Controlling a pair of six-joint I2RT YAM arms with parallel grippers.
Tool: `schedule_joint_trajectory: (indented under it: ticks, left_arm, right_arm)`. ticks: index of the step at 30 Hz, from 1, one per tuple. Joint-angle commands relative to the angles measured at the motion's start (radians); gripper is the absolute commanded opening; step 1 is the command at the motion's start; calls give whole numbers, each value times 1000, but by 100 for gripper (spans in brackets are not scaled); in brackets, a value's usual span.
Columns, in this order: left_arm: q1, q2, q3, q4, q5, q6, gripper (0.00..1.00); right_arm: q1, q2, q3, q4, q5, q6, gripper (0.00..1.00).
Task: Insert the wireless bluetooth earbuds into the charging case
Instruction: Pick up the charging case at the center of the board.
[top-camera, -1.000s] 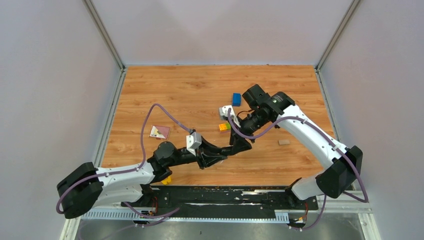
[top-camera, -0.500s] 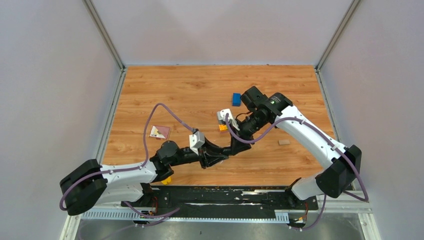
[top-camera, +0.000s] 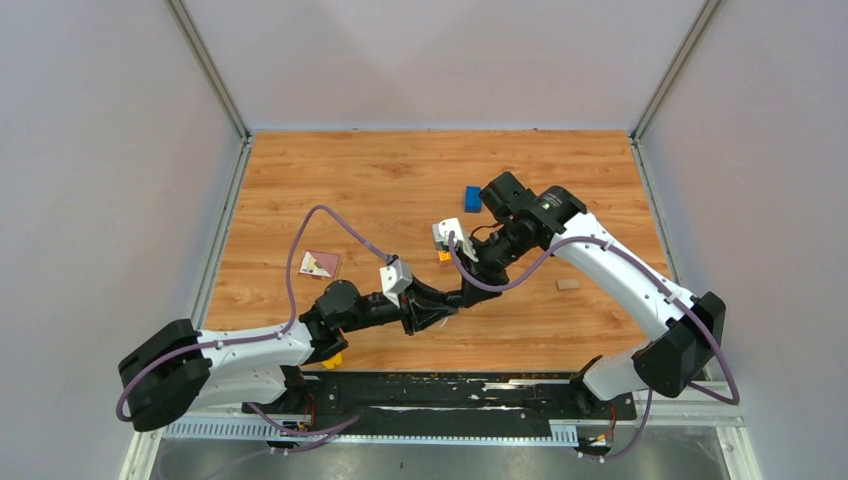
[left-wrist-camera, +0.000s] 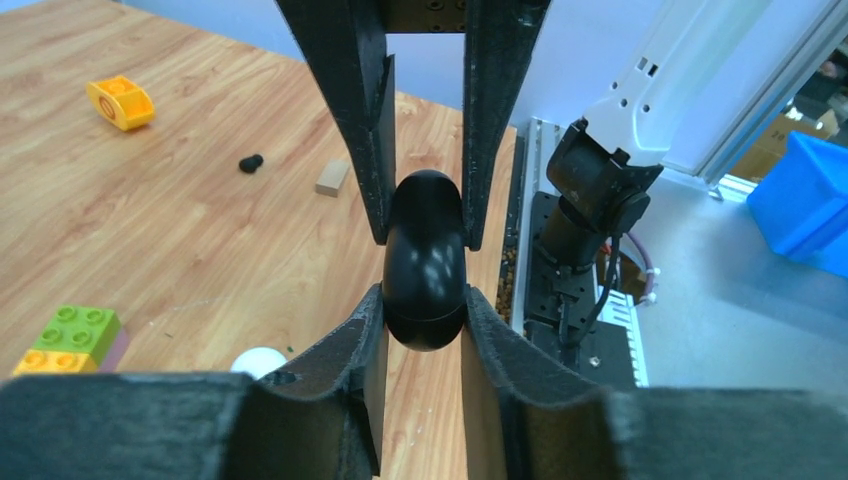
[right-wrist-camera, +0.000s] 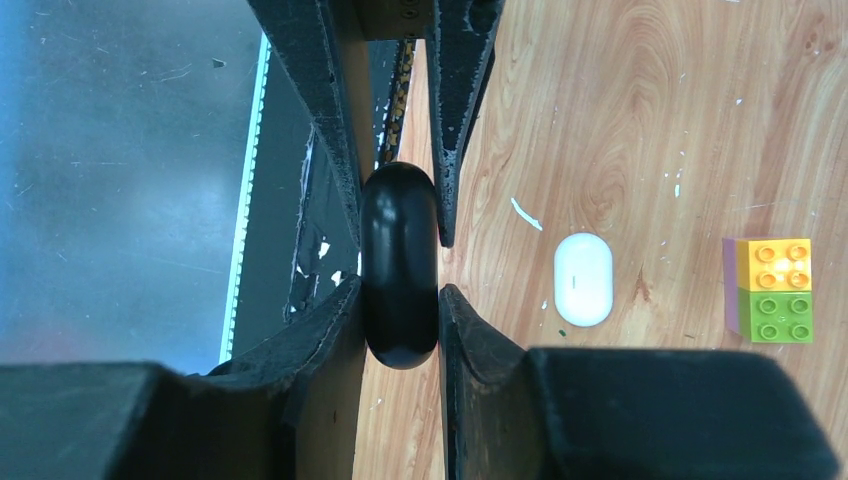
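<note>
A glossy black rounded charging case (left-wrist-camera: 424, 260), closed with its seam showing, is held between both grippers above the wooden table. My left gripper (left-wrist-camera: 424, 300) is shut on its near end, and my right gripper (right-wrist-camera: 399, 290) is shut on the case (right-wrist-camera: 399, 265) from the opposite side. In the top view the two grippers (top-camera: 458, 300) meet at the table's front middle. One tiny black earbud (left-wrist-camera: 250, 162) lies on the wood beyond. A white oval, about as large as a brick, (right-wrist-camera: 582, 279) lies beside the right gripper. The other earbuds are not in view.
A yellow-and-green brick stack (right-wrist-camera: 768, 290) lies past the white oval. A blue brick (top-camera: 472, 198) lies farther back. A tan block (top-camera: 567, 284) is at the right and a pink card (top-camera: 320, 263) at the left. A yellow toy piece (left-wrist-camera: 120, 102) lies far off.
Both arms have shifted slightly, and the point where the grippers meet has barely moved. The left gripper stays shut on the black case, and the right has closed further on it.
</note>
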Motion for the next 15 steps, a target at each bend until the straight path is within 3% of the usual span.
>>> schedule_joint_trajectory:
  ticks: [1,5,9,15]
  left_arm:
    - [-14,4,55,67,0,11,19]
    - [-16,24,49,94,9,10,0]
    - [-24,30,30,138,22,35,0]
    - [-44,24,22,95,24,99,0]
  right_arm:
    - [3,-28,19,40,14,12,3]
    - [4,-28,21,40,14,17,11]
    - [3,-22,31,54,17,63,23]
    - [-43,7,92,44,-33,106,27]
